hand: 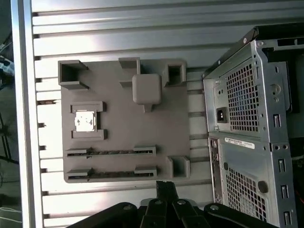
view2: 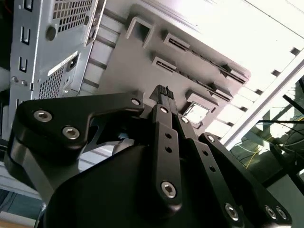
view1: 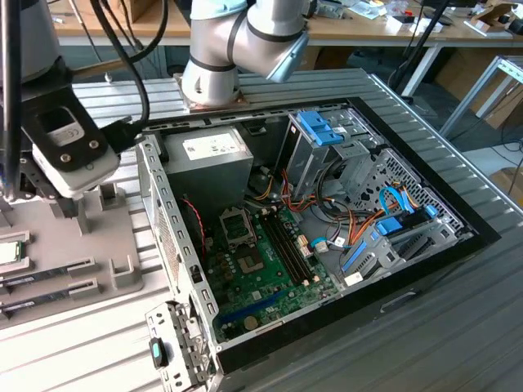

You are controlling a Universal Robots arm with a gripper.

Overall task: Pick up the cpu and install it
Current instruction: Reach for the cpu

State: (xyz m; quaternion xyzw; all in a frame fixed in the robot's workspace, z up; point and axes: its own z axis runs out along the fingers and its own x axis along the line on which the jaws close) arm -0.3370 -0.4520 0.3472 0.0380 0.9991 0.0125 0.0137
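Exterior view's edge cuts off the cpu (view1: 7, 252).

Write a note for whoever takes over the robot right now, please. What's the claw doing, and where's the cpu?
Gripper: shut, holding nothing, above the grey tray beside the open computer case.
Cpu: lying flat in its holder on that tray, apart from the gripper.
Done: nothing grasped.
Left: the cpu is not yet picked up and not yet on the motherboard.

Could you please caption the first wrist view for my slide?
Gripper near the grey tray holding the cpu, beside the computer case.
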